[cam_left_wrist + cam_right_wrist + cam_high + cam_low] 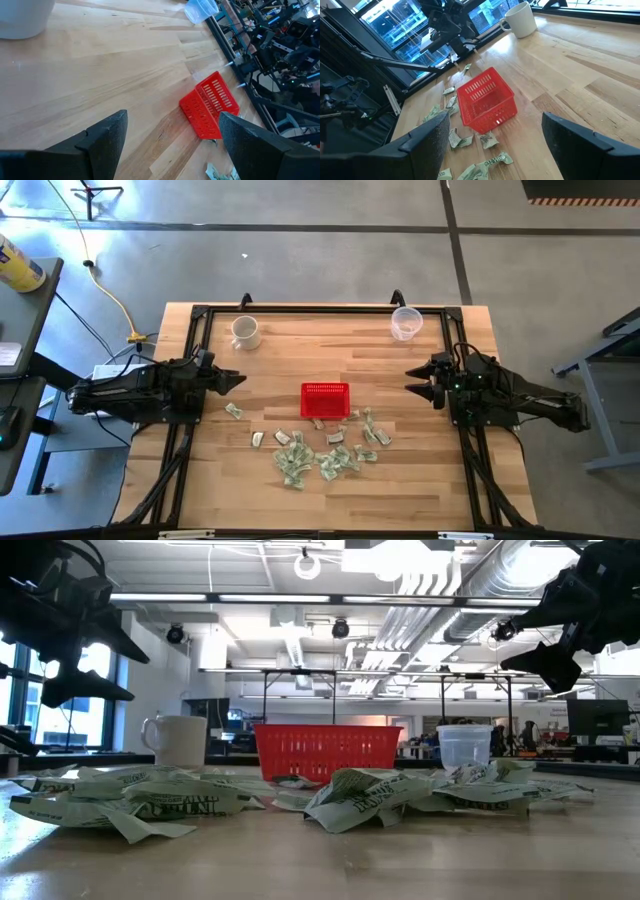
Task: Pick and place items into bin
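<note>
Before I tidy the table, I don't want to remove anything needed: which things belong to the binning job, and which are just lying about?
Belongs to the job:
- crumpled green-and-white pieces, scattered on the table
- red basket, looks empty
- left pincer and right pincer, both open and empty, held off the table on either side of the basket

Just lying about:
- white mug
- clear plastic cup

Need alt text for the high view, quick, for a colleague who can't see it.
A red basket sits mid-table with crumpled wrappers scattered just in front of it. Left gripper and right gripper flank it, jaws open and empty.
</note>
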